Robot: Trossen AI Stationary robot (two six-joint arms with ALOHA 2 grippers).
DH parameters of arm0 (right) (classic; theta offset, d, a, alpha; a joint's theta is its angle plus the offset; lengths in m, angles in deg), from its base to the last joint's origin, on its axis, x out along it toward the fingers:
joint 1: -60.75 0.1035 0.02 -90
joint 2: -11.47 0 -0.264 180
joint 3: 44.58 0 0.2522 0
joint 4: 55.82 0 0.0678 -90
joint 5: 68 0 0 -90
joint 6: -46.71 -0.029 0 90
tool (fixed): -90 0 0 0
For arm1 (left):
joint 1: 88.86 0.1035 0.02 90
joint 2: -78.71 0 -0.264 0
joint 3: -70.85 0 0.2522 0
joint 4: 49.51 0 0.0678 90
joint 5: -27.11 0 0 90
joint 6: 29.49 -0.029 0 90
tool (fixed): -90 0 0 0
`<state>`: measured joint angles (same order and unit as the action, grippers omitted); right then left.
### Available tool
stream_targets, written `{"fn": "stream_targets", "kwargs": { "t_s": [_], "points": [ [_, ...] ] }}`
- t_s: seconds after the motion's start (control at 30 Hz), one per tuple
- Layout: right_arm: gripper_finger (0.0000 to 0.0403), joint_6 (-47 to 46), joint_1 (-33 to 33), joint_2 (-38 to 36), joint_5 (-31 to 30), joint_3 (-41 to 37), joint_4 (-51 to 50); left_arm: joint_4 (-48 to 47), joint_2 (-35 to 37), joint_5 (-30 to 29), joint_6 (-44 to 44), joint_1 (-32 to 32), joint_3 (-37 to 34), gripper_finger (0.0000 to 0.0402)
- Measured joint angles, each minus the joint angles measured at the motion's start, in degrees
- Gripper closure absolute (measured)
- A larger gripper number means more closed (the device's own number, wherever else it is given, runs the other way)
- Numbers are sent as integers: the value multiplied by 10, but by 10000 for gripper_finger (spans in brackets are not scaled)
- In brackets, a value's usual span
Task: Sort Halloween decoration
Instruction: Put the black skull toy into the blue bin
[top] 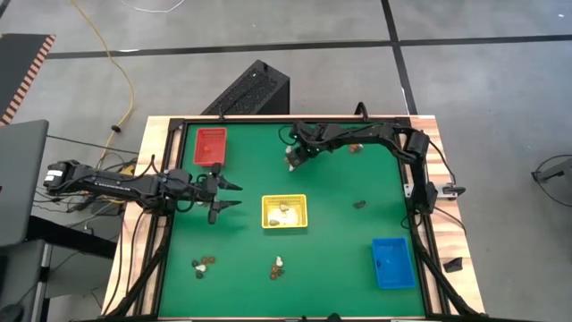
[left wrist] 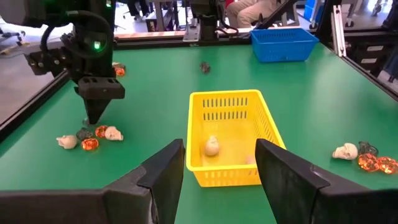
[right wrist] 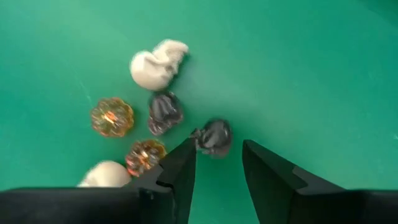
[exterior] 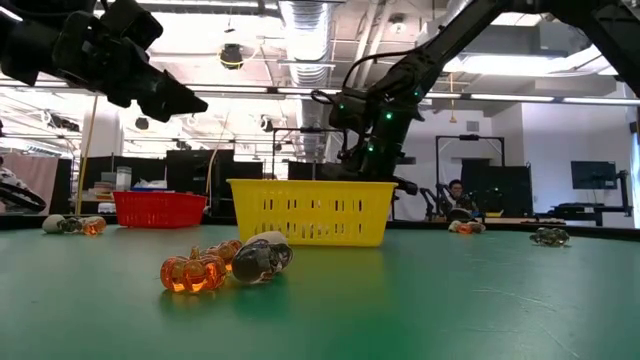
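We see no readable writing | right gripper [right wrist: 217,167] fingers apart over black trinket [right wrist: 214,137] near surface's far edge | left gripper [left wrist: 221,165] fingers released beside yellow tray [left wrist: 267,134]

Trinkets [right wrist: 163,112] crowd one side of right hand [right wrist: 217,163]; other side open.

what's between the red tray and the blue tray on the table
The yellow tray sits between the red tray and the blue tray, clearest in the high view.

Bright overhead light, perhaps slight blur
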<state>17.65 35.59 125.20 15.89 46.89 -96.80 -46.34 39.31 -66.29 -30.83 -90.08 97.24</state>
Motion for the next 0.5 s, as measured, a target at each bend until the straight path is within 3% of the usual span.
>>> {"fn": "stream_targets", "kwargs": {
  "t_s": [0.33,0.5],
  "points": [
    [266,6,-4,40,-1,2,5,-10,0,0,0,0,0,214],
    [272,14,-1,22,-1,2,-6,-11,0,0,0,0,0,214]
  ]
}}
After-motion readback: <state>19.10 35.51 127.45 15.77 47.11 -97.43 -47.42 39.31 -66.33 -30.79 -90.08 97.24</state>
